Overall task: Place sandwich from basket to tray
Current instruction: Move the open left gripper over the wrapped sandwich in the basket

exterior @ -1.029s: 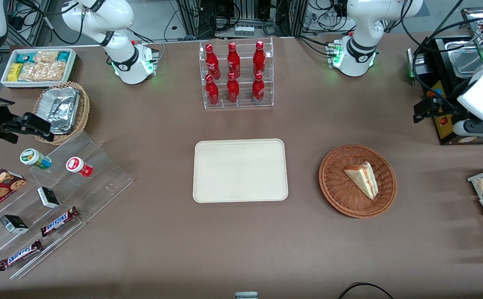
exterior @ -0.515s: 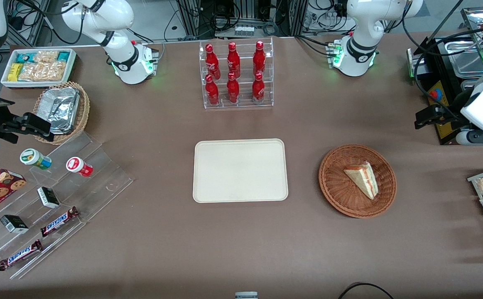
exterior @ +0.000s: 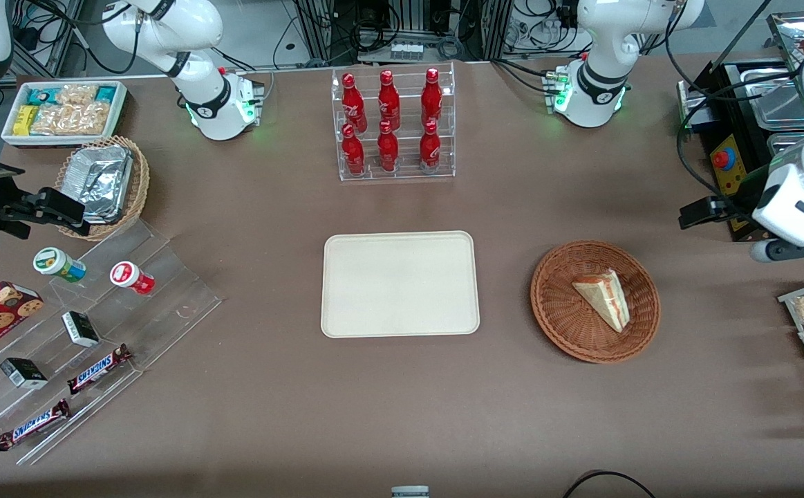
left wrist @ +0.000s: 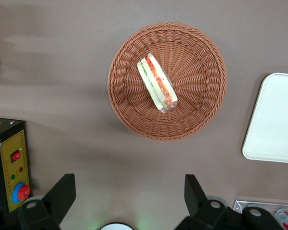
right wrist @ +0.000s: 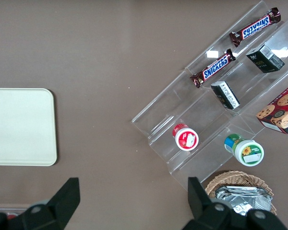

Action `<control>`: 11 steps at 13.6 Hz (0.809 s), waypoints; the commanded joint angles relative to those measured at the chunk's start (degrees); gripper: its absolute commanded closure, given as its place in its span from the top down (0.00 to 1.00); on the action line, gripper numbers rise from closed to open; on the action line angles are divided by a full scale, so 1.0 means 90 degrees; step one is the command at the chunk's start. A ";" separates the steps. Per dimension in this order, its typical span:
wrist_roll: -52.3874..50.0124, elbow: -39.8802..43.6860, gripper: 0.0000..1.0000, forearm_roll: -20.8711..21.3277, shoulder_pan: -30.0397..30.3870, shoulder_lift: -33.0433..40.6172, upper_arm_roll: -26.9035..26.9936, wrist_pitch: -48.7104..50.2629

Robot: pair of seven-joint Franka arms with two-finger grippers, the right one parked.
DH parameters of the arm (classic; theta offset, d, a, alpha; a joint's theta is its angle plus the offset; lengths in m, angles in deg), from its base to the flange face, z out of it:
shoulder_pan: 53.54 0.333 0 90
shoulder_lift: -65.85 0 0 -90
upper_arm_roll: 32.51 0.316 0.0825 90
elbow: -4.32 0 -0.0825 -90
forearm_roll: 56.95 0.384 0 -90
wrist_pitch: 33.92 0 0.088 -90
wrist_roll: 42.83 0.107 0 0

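Sandwich (left wrist: 156, 89) in basket (left wrist: 197, 52) | hand (left wrist: 128, 194) seemingly above, spread, apart

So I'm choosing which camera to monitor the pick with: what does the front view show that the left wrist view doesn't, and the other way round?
Of the two, only the front view shows the whole rack of red bottles, the foil-lined wicker basket and the snack bars on the clear stand. The left wrist view shows closer up the gripper with its fingers spread open, poised above bare table beside the basket, and the sandwich's layered filling edge. Both show the sandwich lying in the basket and the tray with nothing on it.
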 commanded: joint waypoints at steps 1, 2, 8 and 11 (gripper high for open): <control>-0.0103 -0.0518 1.00 -0.0023 0.0047 0.0147 -0.0040 -0.0491; -0.0103 -0.0674 1.00 -0.0042 0.0047 0.0157 -0.0040 -0.0667; -0.0221 -0.1290 1.00 -0.0081 0.0047 0.0089 -0.0030 -0.1429; -0.0629 -0.1612 1.00 -0.0072 0.0028 0.0021 -0.0050 -0.1956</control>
